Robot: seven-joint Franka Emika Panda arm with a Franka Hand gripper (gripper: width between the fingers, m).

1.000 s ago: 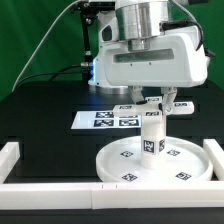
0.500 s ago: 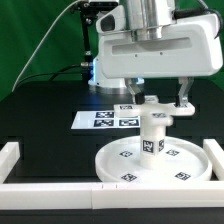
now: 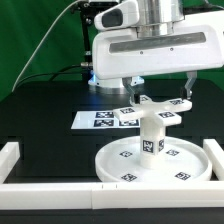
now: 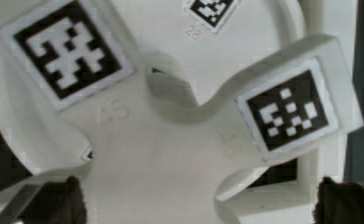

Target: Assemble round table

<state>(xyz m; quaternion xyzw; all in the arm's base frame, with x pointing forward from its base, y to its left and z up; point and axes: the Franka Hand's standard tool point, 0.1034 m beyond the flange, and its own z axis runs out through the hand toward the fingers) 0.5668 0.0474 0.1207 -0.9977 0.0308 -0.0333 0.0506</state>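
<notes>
One leg [image 3: 152,135] upright on one round disc [image 3: 153,160], gripper [image 3: 161,93] open above

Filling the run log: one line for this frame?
stage: leg upright on disc hub | gripper: open, above leg, not touching | marker board: behind disc

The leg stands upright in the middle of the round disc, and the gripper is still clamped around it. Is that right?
Not quite. The leg does stand upright in the middle of the round disc, but the gripper is not clamped on it: the exterior view shows it open and lifted above the leg, with its fingers spread clear of it.
</notes>
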